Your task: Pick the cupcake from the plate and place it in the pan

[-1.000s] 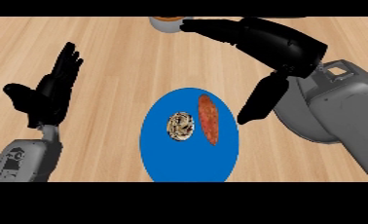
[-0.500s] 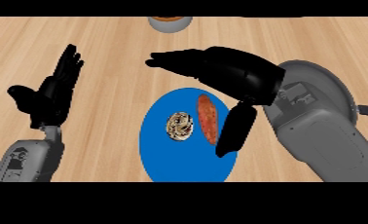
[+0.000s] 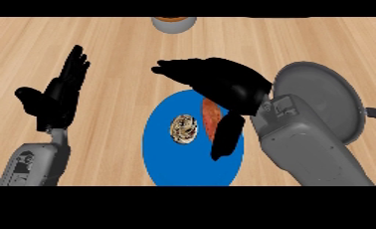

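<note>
A wooden counter (image 3: 110, 39) filled the view from above, its planks pale and running top to bottom. Near the middle lay a blue plate (image 3: 165, 158), and on it sat the cupcake (image 3: 183, 128), small and round with a swirled brown and white top, resting left of the plate's centre. Just beside the cupcake, toward the right, lay a reddish-orange elongated food item (image 3: 211, 116), partly hidden. The right hand (image 3: 220, 81), black on a grey forearm, hung over the upper right part of the plate with its fingers stretched out toward the left and its thumb (image 3: 226, 136) pointing down across the plate's right side; the fingers were together and straight, holding nothing, and the cupcake sat apart from them in the gap below the palm. To the right, partly covered by the grey forearm, was the pan (image 3: 323, 91), round and grey, lying on the counter well apart from the cupcake. The left hand (image 3: 58, 96) showed at the left edge, fingers straight and pointing up, resting and holding nothing. At the top edge of the counter stood a grey bowl (image 3: 175, 24) with something brown inside.
</note>
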You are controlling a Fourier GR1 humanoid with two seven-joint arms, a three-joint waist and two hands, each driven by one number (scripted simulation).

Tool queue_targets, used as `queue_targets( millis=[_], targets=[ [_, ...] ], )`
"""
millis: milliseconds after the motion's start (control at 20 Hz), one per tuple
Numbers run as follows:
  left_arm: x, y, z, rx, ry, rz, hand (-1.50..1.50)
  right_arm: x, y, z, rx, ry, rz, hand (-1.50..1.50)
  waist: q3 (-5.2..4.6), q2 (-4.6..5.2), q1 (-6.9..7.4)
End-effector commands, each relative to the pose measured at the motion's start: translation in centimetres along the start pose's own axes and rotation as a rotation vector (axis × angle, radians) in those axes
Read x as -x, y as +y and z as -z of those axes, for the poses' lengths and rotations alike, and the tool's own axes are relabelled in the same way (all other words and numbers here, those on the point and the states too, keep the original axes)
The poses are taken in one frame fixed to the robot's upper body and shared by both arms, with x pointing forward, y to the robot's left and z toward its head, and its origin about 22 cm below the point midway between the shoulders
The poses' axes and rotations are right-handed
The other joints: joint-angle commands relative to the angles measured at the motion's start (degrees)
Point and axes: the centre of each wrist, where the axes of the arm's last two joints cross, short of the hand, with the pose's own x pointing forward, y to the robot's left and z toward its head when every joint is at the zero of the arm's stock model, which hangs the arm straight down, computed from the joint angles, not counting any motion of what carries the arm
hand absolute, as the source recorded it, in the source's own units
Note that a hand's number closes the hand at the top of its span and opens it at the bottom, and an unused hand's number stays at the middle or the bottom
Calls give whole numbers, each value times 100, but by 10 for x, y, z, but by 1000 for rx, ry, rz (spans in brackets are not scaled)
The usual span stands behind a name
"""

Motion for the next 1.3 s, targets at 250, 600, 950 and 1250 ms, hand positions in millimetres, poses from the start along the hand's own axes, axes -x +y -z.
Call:
queue_targets(
  millis=[250, 600, 950, 1250],
  targets=[
    [-7, -3, -11, -9, -5, -2, 0, 19, 4, 12, -78, 67, -20, -150, 1, -3, 7],
    [-12, 2, 2, -4, 3, -11, 0, 33, 46, 40, -170, 37, -61, -150, 2, 9, 18],
    [-5, 15, -5, -4, -5, 2, 0, 26, 51, 43, -192, 71, -116, -150, 1, 5, 2],
    [9, 1, 1, 3, 6, -5, 0, 28, 55, 50, -230, 161, -256, -150, 0, 9, -6]
  ],
)
